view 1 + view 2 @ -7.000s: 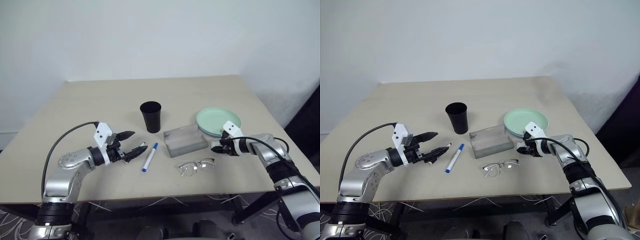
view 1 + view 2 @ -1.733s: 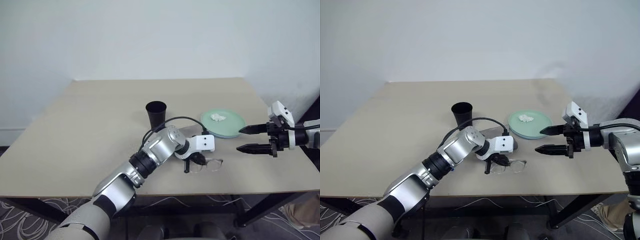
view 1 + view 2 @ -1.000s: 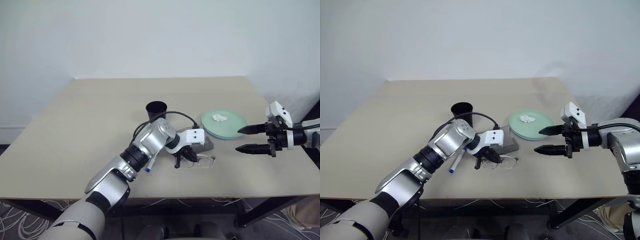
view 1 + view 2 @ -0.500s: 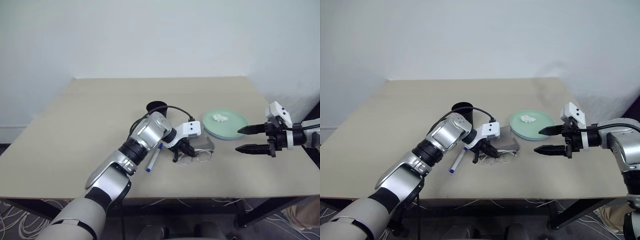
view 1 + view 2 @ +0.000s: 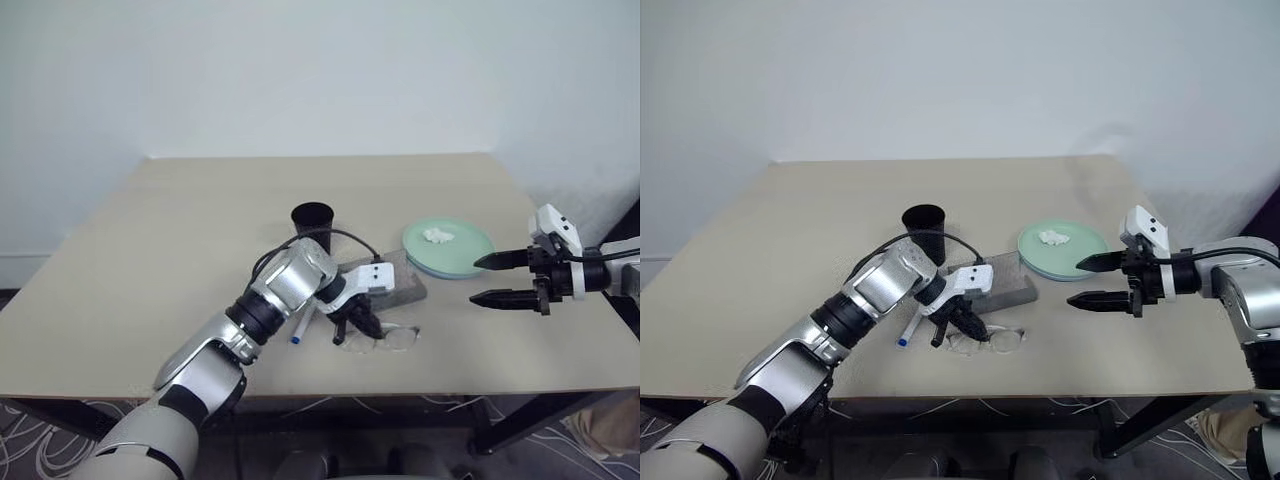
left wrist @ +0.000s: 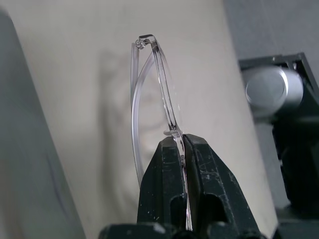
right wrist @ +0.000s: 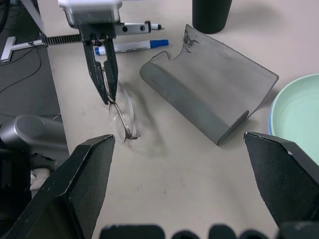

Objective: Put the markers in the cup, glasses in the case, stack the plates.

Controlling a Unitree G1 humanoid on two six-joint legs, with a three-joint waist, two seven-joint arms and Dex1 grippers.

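Left wrist view: the left gripper [image 6: 182,149] pinches the glasses [image 6: 152,94] by the frame, its two black fingers closed tight on the thin clear rim above the tan table [image 5: 180,230]

Head views place that grip near the table's front edge, just in front of the grey case [image 5: 398,285], which lies open; the glasses' lenses extend to the right of the fingers. Two markers [image 7: 132,46] lie side by side left of the glasses, near the black cup [image 5: 312,228] standing behind them. Further right the mint green plate [image 5: 450,250] sits on the light blue one with a small white lump [image 5: 434,236] on it. At the table's right edge the right gripper [image 5: 497,279] hangs above the surface, fingers spread wide and empty
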